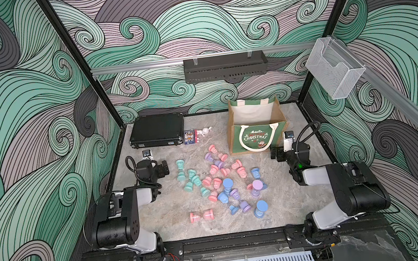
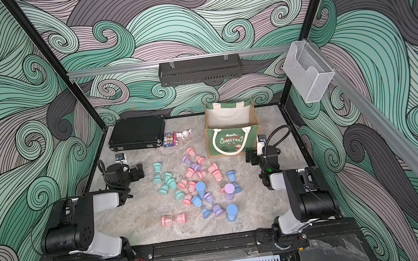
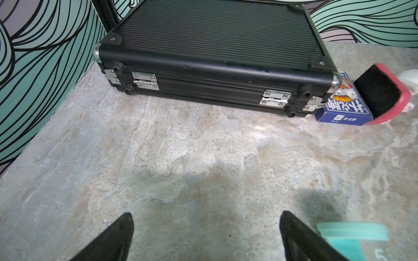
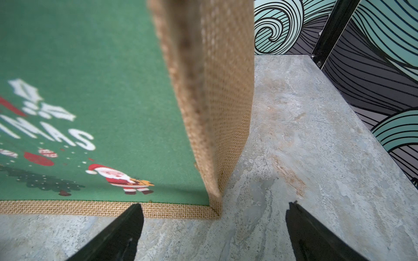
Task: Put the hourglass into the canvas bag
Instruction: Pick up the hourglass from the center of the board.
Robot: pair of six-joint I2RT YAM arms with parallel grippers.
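Standing here, I'd say the job has not really begun. The canvas bag [image 1: 255, 137] stands upright and open in the upper right of the table [image 1: 280, 204] in both top views. What shows of its cream inside looks bare, though its floor is hidden behind the green front. The hourglasses [image 1: 227, 183] lie scattered across the middle of the table in pink, teal, blue and purple, most tipped over and a few standing, all outside the bag. The left gripper [image 1: 165, 167] sits at the left edge of that scatter, fingers spread with nothing between them. A teal hourglass [image 3: 352, 235] lies just beside one finger in the lower right of its wrist view, with the black case [image 3: 214, 52] farther ahead. The right gripper [image 4: 214, 217] is likewise spread wide and empty, low by the near right corner of the bag, with the burlap edge close in front of its tips. Everything remains to be done, I reckon: pick an hourglass, grasp it, carry it over the rim and let go.
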